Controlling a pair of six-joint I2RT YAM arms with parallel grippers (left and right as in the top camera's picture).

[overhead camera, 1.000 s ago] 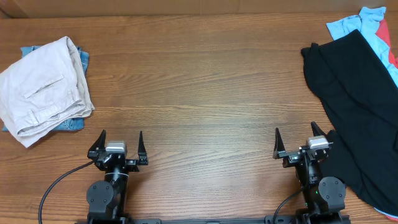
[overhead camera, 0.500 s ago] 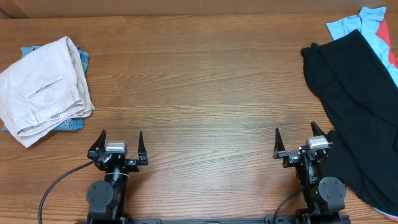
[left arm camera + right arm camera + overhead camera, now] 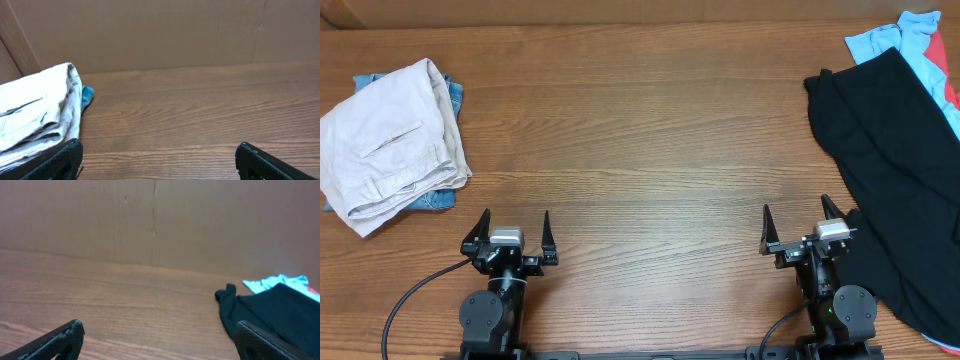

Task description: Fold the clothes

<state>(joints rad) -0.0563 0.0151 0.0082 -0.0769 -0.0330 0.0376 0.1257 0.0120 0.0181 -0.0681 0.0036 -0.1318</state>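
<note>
Nearest me, both arms sit at the near edge of the counter (image 3: 640, 130). The left end effector (image 3: 515, 214) has its jaws spread wide with nothing between them. The right end effector (image 3: 795, 206) is the same, spread and empty.

Just beside the right arm, on its outer side, lies the near end of the black shirt (image 3: 895, 170). I cannot tell whether cloth and arm touch there. The shirt is unfolded, and its long axis runs from that near right corner away toward the far edge, leaning a little inward as it goes. Part of it runs off the right side of the overhead view. That makes it the right arm's reach: the cloth lies ahead and outward of the right end effector, and well apart from the left one, across bare wood.

Farther out on the left, ahead and outward of the left end effector, the beige trousers (image 3: 390, 140) rest folded on a blue garment (image 3: 438, 200).

Farthest, in the far right corner, a light-blue tee (image 3: 880, 40) and some red fabric (image 3: 950, 95) show from beneath the shirt's far end, before a cardboard wall (image 3: 150, 220).
</note>
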